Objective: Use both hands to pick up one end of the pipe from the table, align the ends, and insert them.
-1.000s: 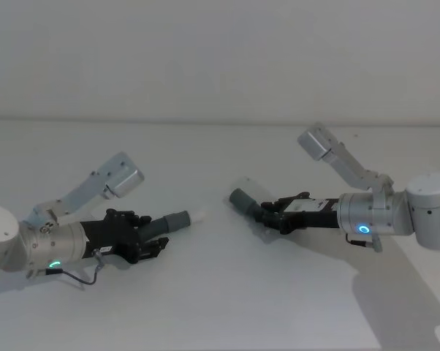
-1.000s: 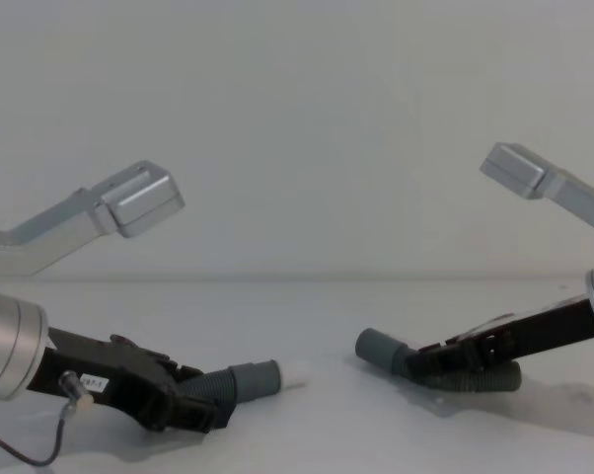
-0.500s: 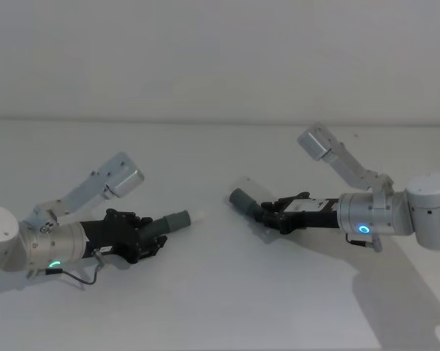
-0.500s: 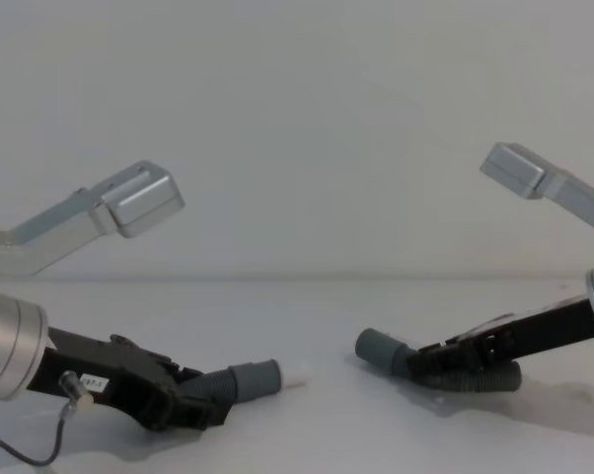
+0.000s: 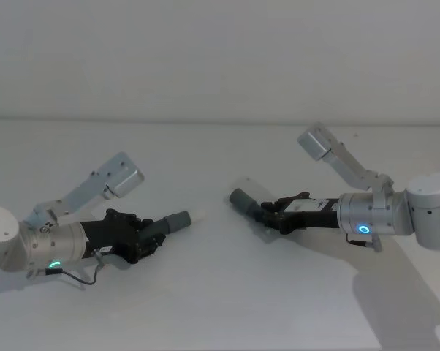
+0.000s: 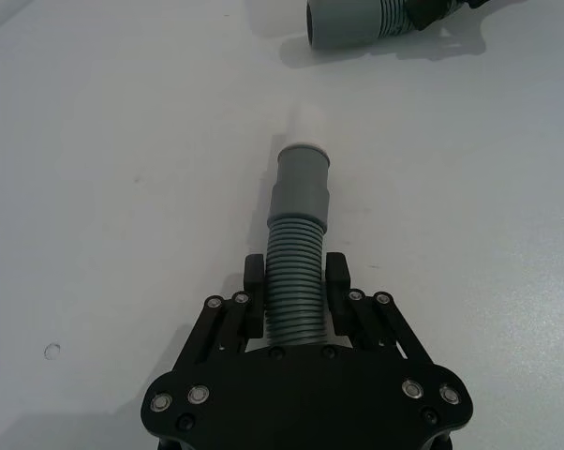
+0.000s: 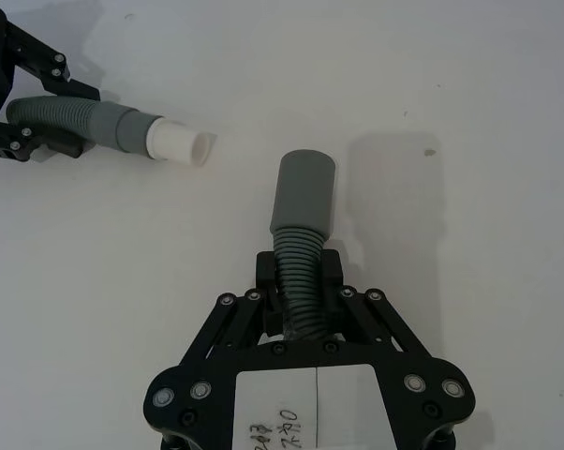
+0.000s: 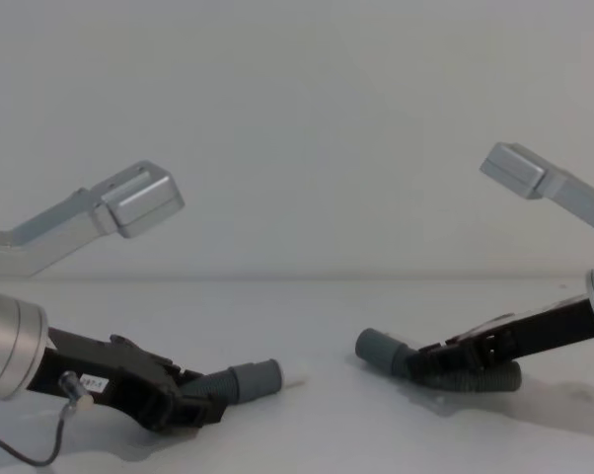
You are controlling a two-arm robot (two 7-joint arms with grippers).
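**Both hose pieces gripped, cuffs facing but well apart**

The left end effector (image 6: 295,298) is closed on the ribbed section of the left hose piece (image 6: 294,253), a little behind the white-tipped cuff (image 6: 301,173). The right end effector (image 7: 299,283) is likewise clamped on the ribs of the right hose piece (image 7: 298,251), just behind its plain cuff (image 7: 305,192). Both pieces are held low over the white desk (image 5: 220,300), with the two cuffs turned roughly toward each other and well apart.

The hose is judged to be light and springy. The corrugated part can be expected to bend under a push, while the smooth cuffs look stiff. A hold close behind each cuff, as is taken here, is thought best, so that little free hose is left to buckle during insertion.

In the wrist views the rear length of each piece is hidden under the end effector holding it. Whether the cuffs are resting on the desk or raised just clear of it cannot be told. The white tip is hard to make out against the desk in the head view
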